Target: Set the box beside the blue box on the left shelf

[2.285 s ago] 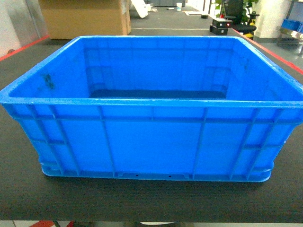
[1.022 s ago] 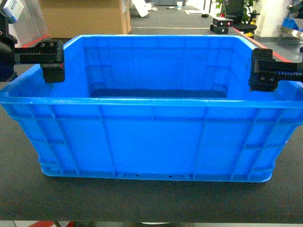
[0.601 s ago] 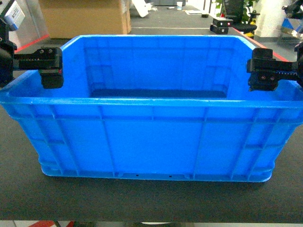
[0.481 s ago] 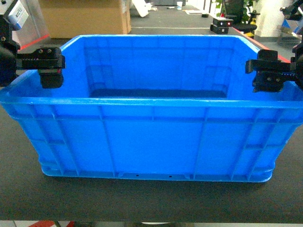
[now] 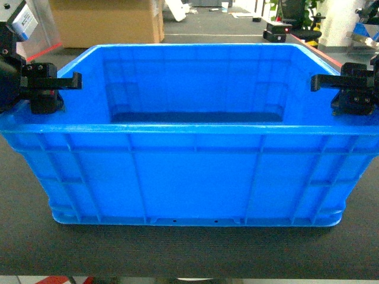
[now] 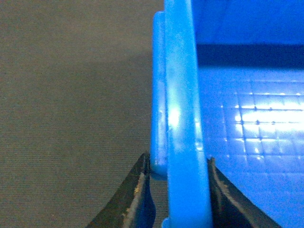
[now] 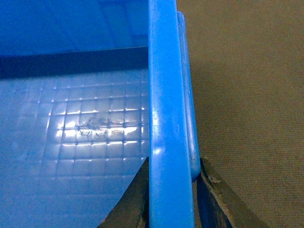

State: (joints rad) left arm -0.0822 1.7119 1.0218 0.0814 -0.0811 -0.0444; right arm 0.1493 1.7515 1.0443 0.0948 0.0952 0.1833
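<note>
The box (image 5: 189, 171) is gripped on its left rim by the left gripper (image 6: 176, 190) and on its right rim by the right gripper (image 7: 172, 190). Lifting and carrying to the shelf are not yet done.

Workshop or lab floor: cardboard carton (image 5: 106, 22), office chair (image 5: 294, 13), dark floor mats (image 5: 35, 59).

Both wrist views crop the box (image 6: 180, 118) to 1 rim and part of its inside. Left gripper (image 5: 41, 89) and right gripper (image 5: 349, 89) cut by head-view edges.
</note>
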